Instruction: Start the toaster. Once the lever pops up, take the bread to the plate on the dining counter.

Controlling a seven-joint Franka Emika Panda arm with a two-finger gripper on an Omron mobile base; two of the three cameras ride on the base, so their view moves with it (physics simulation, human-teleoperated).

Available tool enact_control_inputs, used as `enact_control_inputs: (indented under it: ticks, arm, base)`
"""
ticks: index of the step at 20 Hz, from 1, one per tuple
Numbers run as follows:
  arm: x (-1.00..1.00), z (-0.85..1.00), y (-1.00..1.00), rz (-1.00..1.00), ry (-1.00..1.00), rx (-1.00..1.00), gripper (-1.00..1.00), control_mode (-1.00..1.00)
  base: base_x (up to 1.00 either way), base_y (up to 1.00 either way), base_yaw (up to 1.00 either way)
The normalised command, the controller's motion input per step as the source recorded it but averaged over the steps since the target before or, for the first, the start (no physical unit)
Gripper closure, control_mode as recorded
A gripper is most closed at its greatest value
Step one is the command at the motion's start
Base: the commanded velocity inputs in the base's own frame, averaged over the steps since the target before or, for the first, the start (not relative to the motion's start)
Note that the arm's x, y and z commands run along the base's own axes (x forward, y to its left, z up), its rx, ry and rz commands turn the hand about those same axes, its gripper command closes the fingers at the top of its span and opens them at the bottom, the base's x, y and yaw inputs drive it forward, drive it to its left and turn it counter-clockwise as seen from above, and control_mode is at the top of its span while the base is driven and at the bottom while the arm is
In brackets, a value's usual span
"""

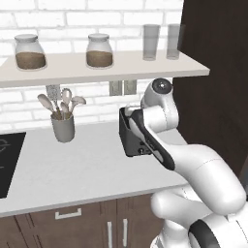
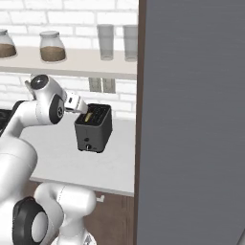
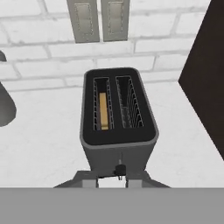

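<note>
One toaster (image 1: 131,138) sits mid-frame in the left base view on the pale counter (image 1: 72,169), partly behind the arm. Right base view: toaster left of centre, bread (image 2: 87,118) in its slot. Hand view: bread in the left slot at centre; claw (image 3: 111,178) at the bottom edge, opening unclear, nothing visibly held.

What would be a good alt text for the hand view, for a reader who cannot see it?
A dark grey toaster seen from above on a pale counter, with a bread slice sunk in its left slot and the right slot empty. Behind it, a white brick wall has two grey outlet plates.
</note>
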Motion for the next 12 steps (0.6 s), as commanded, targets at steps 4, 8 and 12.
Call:
enact_control_inputs:
  ticks: [4,8,12]
  arm:
    - [-0.12,0.11,0.0,0.03,-0.11,-0.02,-1.0,-1.0]
    - [-0.21,0.02,0.0,0.06,-0.14,-0.09,-1.0,-1.0]
    - [-0.08,-0.1,-0.01,0.04,-0.05,-0.07,-1.0,-1.0]
  base:
    - [0.0,0.0,0.0]
    - [0.0,0.0,0.0]
    - [0.0,0.0,0.0]
